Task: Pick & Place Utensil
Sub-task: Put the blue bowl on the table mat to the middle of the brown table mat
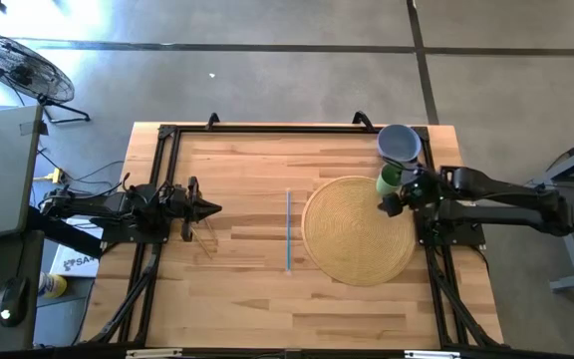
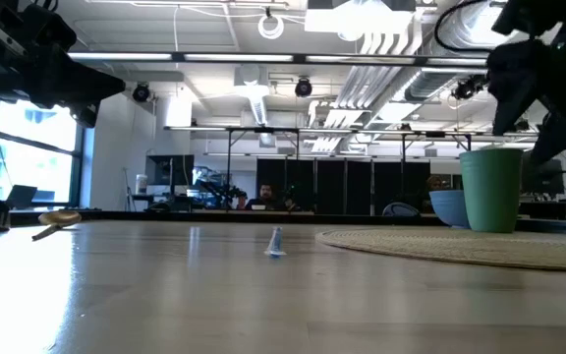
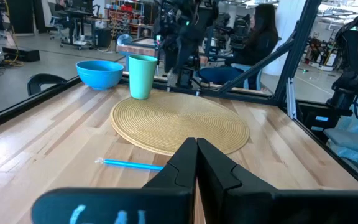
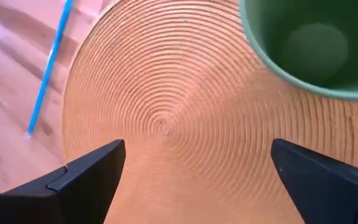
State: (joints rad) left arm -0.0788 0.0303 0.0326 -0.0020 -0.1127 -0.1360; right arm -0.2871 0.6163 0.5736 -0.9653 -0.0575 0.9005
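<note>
Blue utensil [image 1: 288, 230] — flat on the table [image 1: 237, 299], left of our mat [image 1: 359, 231]. Right gripper [image 1: 391, 204] wide open, left gripper [image 1: 210, 209] closed; we should straddle its thin shaft squarely.

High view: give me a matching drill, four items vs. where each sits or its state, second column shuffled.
Items:
1. blue utensil
2. green cup
3. blue bowl
4. left pincer

Place or state:
A. shut, over the table's left part
B. on the woven mat's far right rim
C. on bare wood just left of the mat
D. off the mat, at the table's far right corner

Pairs: 1-C, 2-B, 3-D, 4-A
</note>
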